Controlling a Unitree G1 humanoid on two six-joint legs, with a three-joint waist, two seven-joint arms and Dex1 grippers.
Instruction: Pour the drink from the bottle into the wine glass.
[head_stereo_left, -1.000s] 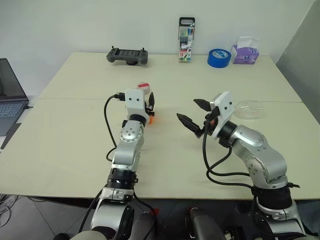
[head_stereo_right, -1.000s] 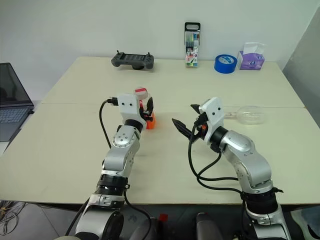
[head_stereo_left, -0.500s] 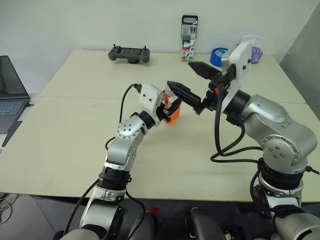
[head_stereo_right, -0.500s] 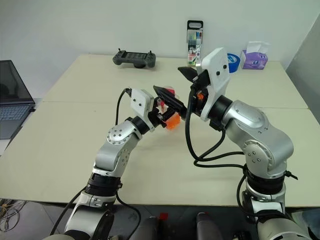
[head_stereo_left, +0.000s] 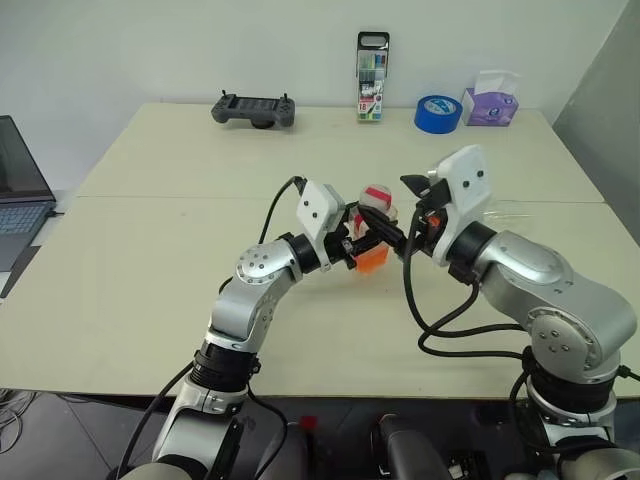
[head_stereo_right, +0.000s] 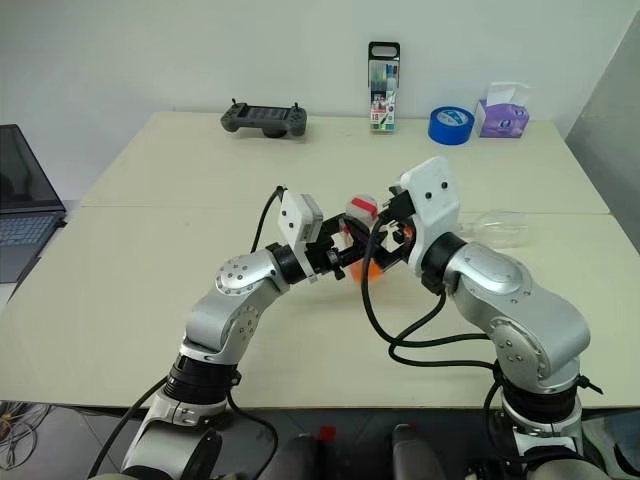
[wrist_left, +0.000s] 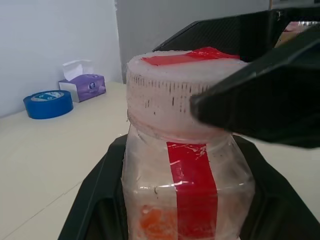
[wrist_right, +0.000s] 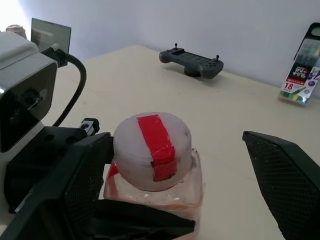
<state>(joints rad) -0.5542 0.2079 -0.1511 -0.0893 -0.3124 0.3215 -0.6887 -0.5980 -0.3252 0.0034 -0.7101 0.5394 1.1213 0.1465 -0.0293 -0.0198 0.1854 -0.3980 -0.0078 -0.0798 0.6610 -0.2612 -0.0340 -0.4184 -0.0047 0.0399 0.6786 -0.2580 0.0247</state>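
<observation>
I held the bottle (head_stereo_left: 373, 238) upright above the table (head_stereo_left: 150, 250) with my left gripper (head_stereo_left: 358, 243) clamped round its body, so the cap (wrist_right: 152, 144) stood free. My right gripper (head_stereo_left: 397, 226) stood spread wide on either side of that cap, not closed on it — placed, I judged, to twist it off. The glass (head_stereo_right: 495, 229) lay on its side by my right arm, well apart — no pouring could begin.

The middle of the tabletop (head_stereo_left: 150, 260) is crowded. The left gripper (head_stereo_left: 368, 243) holds the bottle (head_stereo_left: 373, 232) there, and the right gripper (head_stereo_left: 395, 212) sits right by its cap with fingers wide apart, so little room is left between the arms. The wine glass (head_stereo_left: 500, 216) lies near the right edge. A game controller (head_stereo_left: 253, 109), pen pack (head_stereo_left: 372, 78), tape roll (head_stereo_left: 438, 113) and tissue box (head_stereo_left: 489, 104) line the far edge. The left side has lots of room.
</observation>
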